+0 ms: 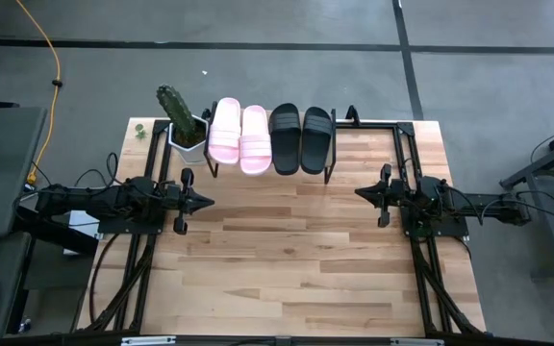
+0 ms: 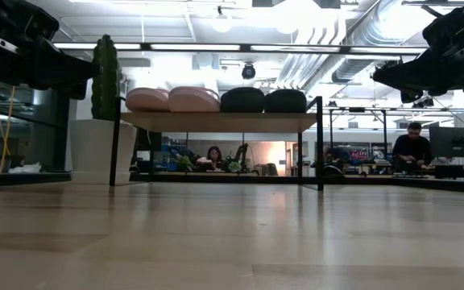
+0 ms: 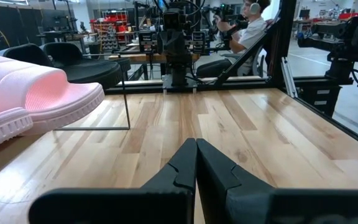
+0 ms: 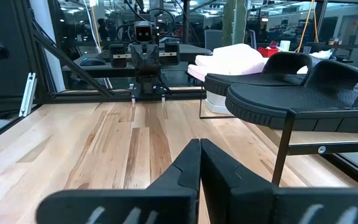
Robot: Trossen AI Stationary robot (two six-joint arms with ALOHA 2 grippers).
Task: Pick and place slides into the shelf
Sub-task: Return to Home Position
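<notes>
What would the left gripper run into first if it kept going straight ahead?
The left gripper would probably meet the right gripper, facing it across bare table; the shelf stands off to one side.

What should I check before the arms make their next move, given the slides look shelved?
1. Both pink slides on the shelf: ok.
2. Both black slides on it: ok.
3. The left jaws shut, holding nothing: ok.
4. The right jaws shut, holding nothing: ok.
5. Both arms apart from the shelf: ok.
6. Slides seated firmly, with their ends overhanging the shelf's front: cannot tell.
</notes>
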